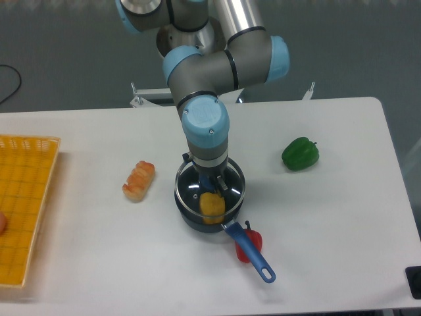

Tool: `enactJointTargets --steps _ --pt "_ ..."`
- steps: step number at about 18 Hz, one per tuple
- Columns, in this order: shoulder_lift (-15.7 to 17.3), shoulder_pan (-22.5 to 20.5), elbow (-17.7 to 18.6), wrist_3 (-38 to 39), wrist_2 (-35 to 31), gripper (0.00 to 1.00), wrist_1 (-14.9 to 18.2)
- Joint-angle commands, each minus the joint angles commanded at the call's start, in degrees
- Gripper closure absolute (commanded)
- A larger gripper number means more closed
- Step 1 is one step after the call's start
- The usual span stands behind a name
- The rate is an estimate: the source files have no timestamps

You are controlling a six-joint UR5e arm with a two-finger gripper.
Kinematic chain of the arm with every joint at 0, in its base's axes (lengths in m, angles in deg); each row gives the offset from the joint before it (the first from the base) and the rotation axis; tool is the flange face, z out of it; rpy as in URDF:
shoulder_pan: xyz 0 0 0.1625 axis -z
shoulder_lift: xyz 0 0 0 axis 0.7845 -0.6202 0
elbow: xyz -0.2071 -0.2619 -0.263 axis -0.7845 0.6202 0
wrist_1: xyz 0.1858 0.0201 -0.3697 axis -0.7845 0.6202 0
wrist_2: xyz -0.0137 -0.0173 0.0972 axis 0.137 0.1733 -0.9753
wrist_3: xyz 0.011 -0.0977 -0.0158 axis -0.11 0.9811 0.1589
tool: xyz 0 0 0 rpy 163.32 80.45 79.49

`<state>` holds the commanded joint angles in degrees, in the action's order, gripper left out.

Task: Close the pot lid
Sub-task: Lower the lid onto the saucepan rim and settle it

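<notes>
**Lid over the pot, held from above**

The pot lid (pixel 209 189), a clear glass disc with a thin metal rim, sits level over the mouth of the pot (pixel 197 220), its rim roughly lined up with the pot's; whether it rests on the pot cannot be told. Through the glass a yellow item (pixel 212 205) shows inside the dark pot. The gripper (pixel 209 182) comes straight down onto the lid's centre with its jaws well apart, closed on the blue knob, which the wrist mostly hides. The pot's blue handle (pixel 250 253) runs toward the near right, and a red pepper (pixel 254 241) lies just beside it, partly under it.

The pot stands near the middle of a white table (pixel 329 217). A green pepper (pixel 300 153) lies well apart to the right, and an orange-and-white food piece (pixel 139 180) near to the left. A yellow basket (pixel 25 204) occupies the left edge. Behind the table the floor (pixel 66 52) is dark grey, with a black cable (pixel 12 82) at far left.
</notes>
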<state>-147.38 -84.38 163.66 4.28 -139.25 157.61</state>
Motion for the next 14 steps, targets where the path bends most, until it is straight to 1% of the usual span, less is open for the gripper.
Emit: enactJointTargets --steps 8,10,14 --pt "-0.5 0.5 0.0 0.9 0.0 0.4 -0.1" --pt "-0.6 0.7 0.0 1.0 -1.0 0.4 -0.3" --pt "-0.9 1.3 0.0 1.8 -1.3 0.4 -1.3"
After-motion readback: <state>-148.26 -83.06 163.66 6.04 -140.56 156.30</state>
